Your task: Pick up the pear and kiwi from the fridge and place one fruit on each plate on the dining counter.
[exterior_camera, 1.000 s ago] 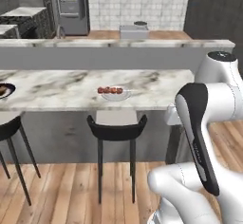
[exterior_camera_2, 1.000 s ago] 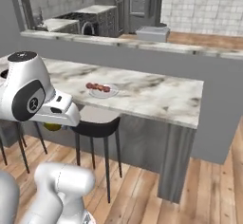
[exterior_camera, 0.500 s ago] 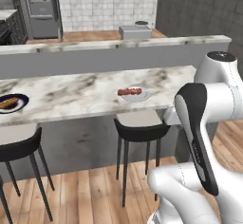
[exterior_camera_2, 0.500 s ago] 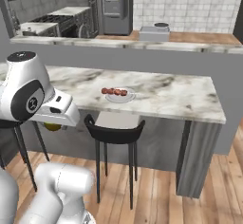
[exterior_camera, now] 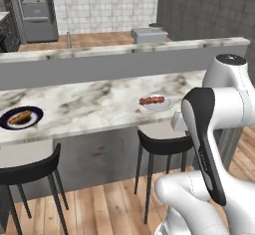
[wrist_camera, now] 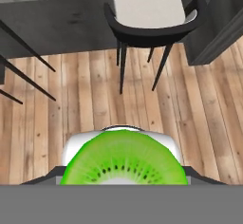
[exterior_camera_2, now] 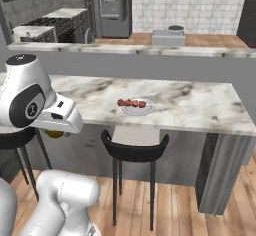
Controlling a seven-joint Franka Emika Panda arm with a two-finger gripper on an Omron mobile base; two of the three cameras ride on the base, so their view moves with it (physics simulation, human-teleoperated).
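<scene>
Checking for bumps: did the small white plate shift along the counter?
No. The white plate still sits right above the same stool; only the camera moved.

- I see the dining counter (exterior_camera: 89, 107), a marbled white-and-grey top on a grey base.
- Far left on it: a navy-rimmed plate (exterior_camera: 20, 118) carrying a brownish food item.
- Near its middle-right: a pale plate (exterior_camera_2: 138, 109) carrying small red pieces (exterior_camera_2: 131, 103).

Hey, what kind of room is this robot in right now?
Most likely a home kitchen with a dining bar: a long marbled dining counter with black stools tucked under it, a grey fridge at the back, and a plate of food on the counter.
</scene>
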